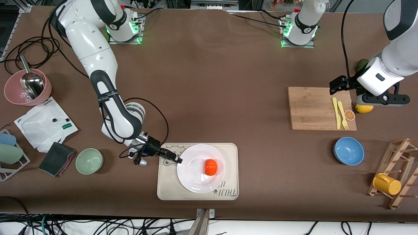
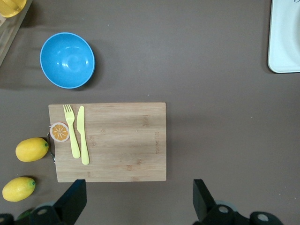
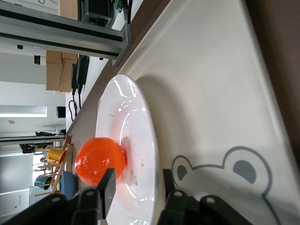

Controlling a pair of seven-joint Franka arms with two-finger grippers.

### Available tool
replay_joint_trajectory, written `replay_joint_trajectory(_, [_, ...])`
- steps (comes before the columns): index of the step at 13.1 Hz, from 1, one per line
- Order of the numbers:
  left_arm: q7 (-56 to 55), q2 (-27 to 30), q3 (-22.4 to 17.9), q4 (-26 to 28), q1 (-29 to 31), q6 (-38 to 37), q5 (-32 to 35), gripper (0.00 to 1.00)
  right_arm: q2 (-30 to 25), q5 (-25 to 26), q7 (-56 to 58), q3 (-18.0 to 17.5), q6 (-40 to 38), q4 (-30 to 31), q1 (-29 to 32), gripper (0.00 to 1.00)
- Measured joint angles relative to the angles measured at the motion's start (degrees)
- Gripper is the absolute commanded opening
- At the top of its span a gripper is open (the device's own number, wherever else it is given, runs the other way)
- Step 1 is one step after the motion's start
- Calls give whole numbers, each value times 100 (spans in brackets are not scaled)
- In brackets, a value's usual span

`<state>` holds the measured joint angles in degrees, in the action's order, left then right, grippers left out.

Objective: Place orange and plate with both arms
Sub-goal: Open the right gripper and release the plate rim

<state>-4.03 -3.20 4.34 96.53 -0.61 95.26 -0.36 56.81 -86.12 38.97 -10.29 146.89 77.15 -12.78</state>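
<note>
The white plate (image 1: 196, 178) lies on the beige bear-print tray (image 1: 228, 153) near the front edge of the table. The orange (image 1: 211, 167) sits in the plate. My right gripper (image 1: 175, 159) is low at the plate's rim at the right arm's end, open, with the rim between its fingers. In the right wrist view one finger (image 3: 108, 187) is over the plate (image 3: 136, 136) next to the orange (image 3: 100, 159), and the other is outside the rim over the tray (image 3: 211, 93). My left gripper (image 1: 380, 99) hangs open and empty above the cutting board's edge; its own view (image 2: 139, 201) shows the fingers wide apart.
A wooden cutting board (image 1: 313, 107) holds a yellow fork, a knife and an orange-slice disc (image 1: 349, 115), with a lemon (image 1: 364, 108) beside it. A blue bowl (image 1: 348, 150), a green bowl (image 1: 89, 161), a pink bowl (image 1: 13, 94) and a mug rack (image 1: 396, 173) stand around.
</note>
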Motion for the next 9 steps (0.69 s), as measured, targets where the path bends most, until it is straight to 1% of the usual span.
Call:
replay_joint_trajectory(2, [0, 0, -1, 0, 0, 0, 0, 100, -1, 514, -4, 44, 0, -38, 6, 100])
replay_joint_trajectory(4, [0, 0, -2, 0, 0, 0, 0, 100, -10, 831, -8, 60, 1, -103, 12, 100])
replay_joint_trajectory(9, [0, -1, -2, -2, 0, 0, 0, 100, -227, 959, -7, 61, 1, -176, 13, 100])
